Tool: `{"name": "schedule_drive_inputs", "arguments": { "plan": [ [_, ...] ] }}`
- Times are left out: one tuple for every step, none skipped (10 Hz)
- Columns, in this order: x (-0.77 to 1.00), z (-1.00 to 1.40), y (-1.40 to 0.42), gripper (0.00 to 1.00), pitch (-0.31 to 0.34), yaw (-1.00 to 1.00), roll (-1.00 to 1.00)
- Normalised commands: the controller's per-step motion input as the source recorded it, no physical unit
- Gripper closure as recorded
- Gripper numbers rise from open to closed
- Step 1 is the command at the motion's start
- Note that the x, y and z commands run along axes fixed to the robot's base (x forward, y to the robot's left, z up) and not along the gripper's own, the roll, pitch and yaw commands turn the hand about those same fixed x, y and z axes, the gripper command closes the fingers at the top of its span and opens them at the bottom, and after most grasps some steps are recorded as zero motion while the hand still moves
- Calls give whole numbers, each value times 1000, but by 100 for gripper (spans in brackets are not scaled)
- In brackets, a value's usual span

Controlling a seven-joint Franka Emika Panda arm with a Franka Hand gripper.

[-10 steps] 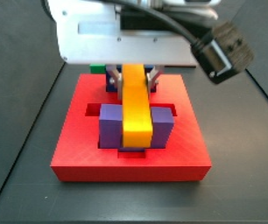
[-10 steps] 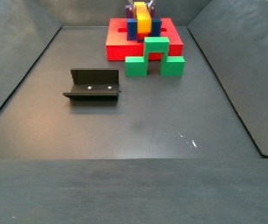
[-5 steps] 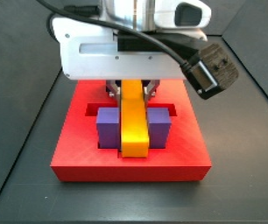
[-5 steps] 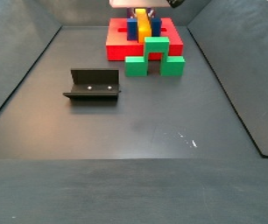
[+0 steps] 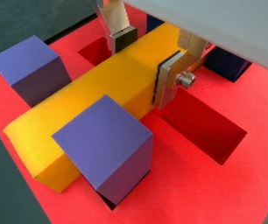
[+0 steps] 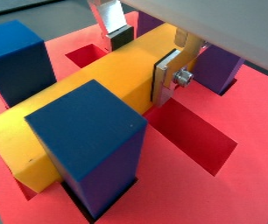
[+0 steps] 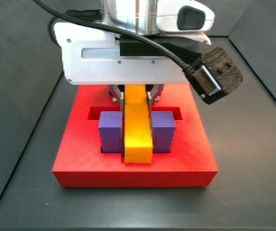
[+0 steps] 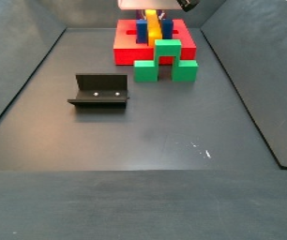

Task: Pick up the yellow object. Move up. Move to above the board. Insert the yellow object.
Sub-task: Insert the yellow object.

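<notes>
The yellow object [image 7: 137, 126] lies flat in a slot of the red board [image 7: 92, 162], between two purple posts [image 7: 110, 131]. In both wrist views the bar [image 5: 89, 109] [image 6: 102, 74] runs between the posts, and its middle sits between my fingers. My gripper [image 5: 143, 63] [image 6: 143, 59] is low over the board's far half [image 7: 135, 90], and its dark pads rest against both long sides of the bar. In a side view the gripper [image 8: 153, 16] is at the far end of the floor, above the board [image 8: 128, 42].
One green arch-shaped block stands near the board's edge. The fixture [image 8: 98, 91] stands on the dark floor, apart from the board. Open red slots [image 5: 207, 131] lie beside the bar. Dark walls bound the floor.
Over the last second the gripper came down with the bar. The bar went a little lower between the posts. Little has moved in the last half second.
</notes>
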Motion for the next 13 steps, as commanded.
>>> {"name": "schedule_drive_inputs", "arguments": {
  "plan": [
    [209, -57, 140, 100, 9, 0, 179],
    [34, 0, 134, 100, 14, 0, 149],
    [0, 0, 0, 100, 6, 0, 154],
    [0, 0, 0, 100, 4, 0, 143],
    [-111, -71, -20, 100, 0, 0, 151],
    [-194, -114, -126, 100, -10, 0, 261],
    [-151, -37, -177, 100, 0, -91, 359],
    [-26, -86, -123, 100, 0, -166, 189],
    [0, -74, -66, 100, 0, -34, 66],
    [0, -346, 0, 100, -29, 0, 0],
    [0, -471, 0, 100, -51, 0, 0],
    [0, -371, 0, 100, -21, 0, 26],
    [0, 0, 0, 100, 0, 0, 0]
  ]
}}
